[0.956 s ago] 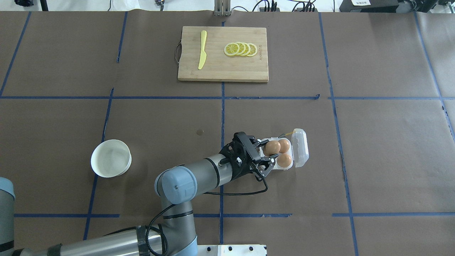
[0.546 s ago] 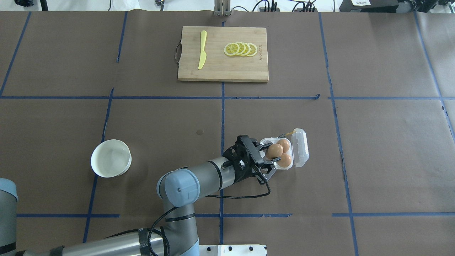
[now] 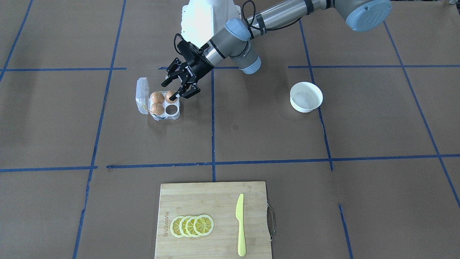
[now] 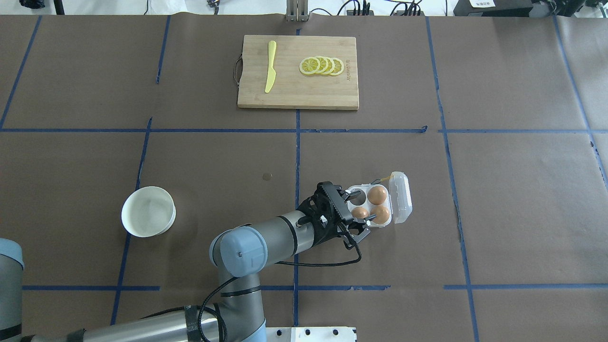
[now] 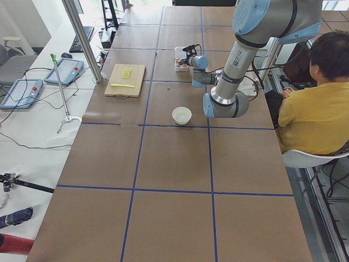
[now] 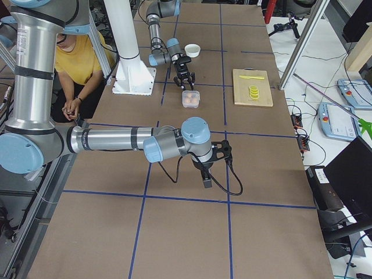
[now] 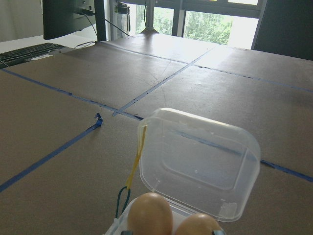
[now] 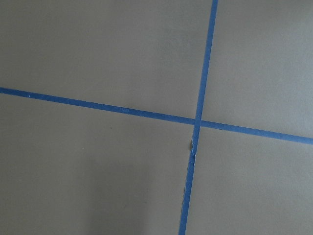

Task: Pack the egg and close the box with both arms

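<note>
Brown paper table (image 4: 475, 190) with a blue tape grid, two arms at it. Left gripper (image 4: 361, 215) reaches in from 8 o'clock, fingers apart above the egg (image 4: 360, 212), which sits low in the 7 o'clock cell of the box (image 3: 176, 112). Box count: 1, with four cells, three filled. The other 2 eggs are in the 1 o'clock cell (image 4: 377, 194) and the 5 o'clock cell (image 4: 380, 213), and both touch that egg's neighbourhood only across cell walls. 1 empty cell (image 4: 357, 194) at 11 o'clock. Clear lid (image 4: 402, 197) is hinged on the 3 o'clock side and stands open, tilted back; the left wrist view shows it right behind two egg tops. Thin yellow band (image 4: 383, 180) sticks out at the box's 12 o'clock edge. 1 white bowl (image 4: 148, 211) at 9 o'clock from the box, well apart. 1 wooden cutting board (image 4: 294, 92) at 11 o'clock, well apart, carrying 1 yellow knife (image 4: 270, 66) and 4 overlapping lemon slices (image 4: 322, 65), knife at 9 o'clock of the slices, not touching. Right gripper (image 6: 207, 174) hangs pointing down over bare paper near a tape crossing, well apart from the box; cannot tell whether its fingers are apart or together. 1 person in a yellow shirt (image 5: 311, 109) sits beside the robot's end of the table.
</note>
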`<state>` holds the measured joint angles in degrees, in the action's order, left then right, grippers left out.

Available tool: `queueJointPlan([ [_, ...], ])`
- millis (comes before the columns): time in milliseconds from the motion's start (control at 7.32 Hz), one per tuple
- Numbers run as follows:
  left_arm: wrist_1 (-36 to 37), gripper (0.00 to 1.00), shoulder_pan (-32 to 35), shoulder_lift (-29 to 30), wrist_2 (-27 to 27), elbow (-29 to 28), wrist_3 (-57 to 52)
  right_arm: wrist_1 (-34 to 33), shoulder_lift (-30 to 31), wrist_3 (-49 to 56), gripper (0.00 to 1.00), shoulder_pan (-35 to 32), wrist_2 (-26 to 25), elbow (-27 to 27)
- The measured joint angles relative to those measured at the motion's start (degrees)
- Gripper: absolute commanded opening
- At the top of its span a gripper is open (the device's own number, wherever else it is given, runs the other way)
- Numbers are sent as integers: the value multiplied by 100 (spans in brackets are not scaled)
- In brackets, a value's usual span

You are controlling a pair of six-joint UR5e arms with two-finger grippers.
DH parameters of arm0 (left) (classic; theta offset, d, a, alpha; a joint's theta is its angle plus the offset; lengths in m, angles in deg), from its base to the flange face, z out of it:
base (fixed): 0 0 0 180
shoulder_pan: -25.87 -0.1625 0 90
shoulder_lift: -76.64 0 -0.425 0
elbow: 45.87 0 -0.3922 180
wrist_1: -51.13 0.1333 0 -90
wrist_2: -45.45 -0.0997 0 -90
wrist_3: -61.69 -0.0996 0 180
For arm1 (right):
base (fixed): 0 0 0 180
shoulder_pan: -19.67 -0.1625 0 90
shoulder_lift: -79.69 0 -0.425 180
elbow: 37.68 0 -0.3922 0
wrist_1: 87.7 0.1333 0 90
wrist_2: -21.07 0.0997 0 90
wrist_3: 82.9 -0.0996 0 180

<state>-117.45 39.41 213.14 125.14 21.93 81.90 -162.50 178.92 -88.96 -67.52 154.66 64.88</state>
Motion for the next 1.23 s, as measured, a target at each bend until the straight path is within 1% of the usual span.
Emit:
queueJointPlan([
  [137, 4, 76, 3, 1, 6, 19, 2, 0, 0, 0, 100, 0, 0, -3],
  [273, 14, 100, 23, 4, 8, 55, 10, 0, 0, 0, 100, 0, 0, -5],
  [410, 47, 100, 73, 5, 21, 145, 54, 0, 0, 0, 100, 0, 0, -5],
  [546, 242, 100, 170, -24, 161, 378, 179, 0, 0, 2, 100, 0, 0, -5],
  [683, 736, 100, 297, -105, 430, 784, 354, 0, 0, 6, 100, 0, 0, -6],
  [956, 2387, 100, 618, -283, 977, 1830, 802, 0, 0, 11, 100, 0, 0, -10],
  [1093, 3376, 100, 935, -389, 1465, 2287, 1063, 0, 2, 15, 100, 0, 0, -12],
  [1230, 4355, 100, 1368, -639, 2051, 2748, 1184, 0, 8, 17, 100, 0, 0, -9],
])
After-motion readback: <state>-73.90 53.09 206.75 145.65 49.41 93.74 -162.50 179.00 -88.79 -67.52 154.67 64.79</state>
